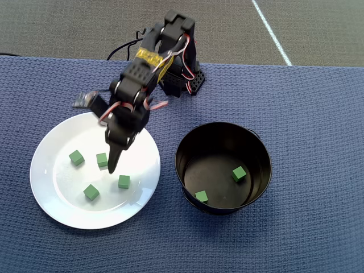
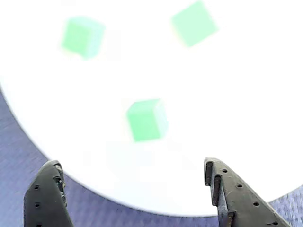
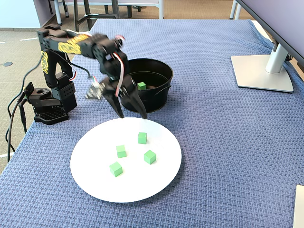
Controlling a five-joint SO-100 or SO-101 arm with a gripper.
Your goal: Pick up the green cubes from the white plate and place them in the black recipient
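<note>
Wrist view: open fingers above plate, three cubes in sight.

The gripper has its two dark fingertips spread wide at the bottom corners, nothing between them. The white plate fills most of the picture (overexposed); blue woven cloth shows past its rim at lower left and lower right. One green cube lies near centre, ahead of the gap; two more green cubes lie well apart near the top, blurred.

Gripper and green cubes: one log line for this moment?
gripper: open, empty, above white plate | green cubes: four on plate, two in black pot | phase: approaching next cube
</note>
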